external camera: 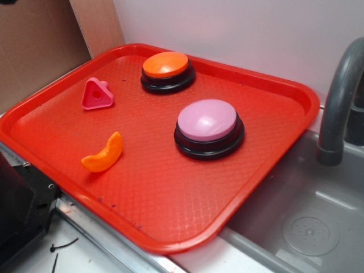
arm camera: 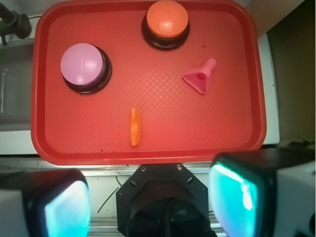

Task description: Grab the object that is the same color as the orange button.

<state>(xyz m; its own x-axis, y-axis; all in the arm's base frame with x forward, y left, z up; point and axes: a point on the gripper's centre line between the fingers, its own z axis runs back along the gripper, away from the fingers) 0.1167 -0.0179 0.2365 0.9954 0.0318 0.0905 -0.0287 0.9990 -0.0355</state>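
Note:
A small glossy orange crescent piece [external camera: 103,153] lies on the red tray [external camera: 170,193] near its front left; in the wrist view it [arm camera: 135,127] sits near the tray's near edge. The orange button [external camera: 166,71] on a black base stands at the tray's back, and shows in the wrist view [arm camera: 167,22] too. My gripper [arm camera: 150,205] is open and empty, high above the counter just off the tray's near edge, its fingers [arm camera: 242,197] wide apart. The gripper does not show in the exterior view.
A pink-lilac button [external camera: 207,128] stands mid-tray. A pink triangular piece [external camera: 96,95] lies at the tray's left. A grey sink [external camera: 307,222] with a grey faucet [external camera: 338,108] lies to the right. The robot's black base [external camera: 23,210] is at front left.

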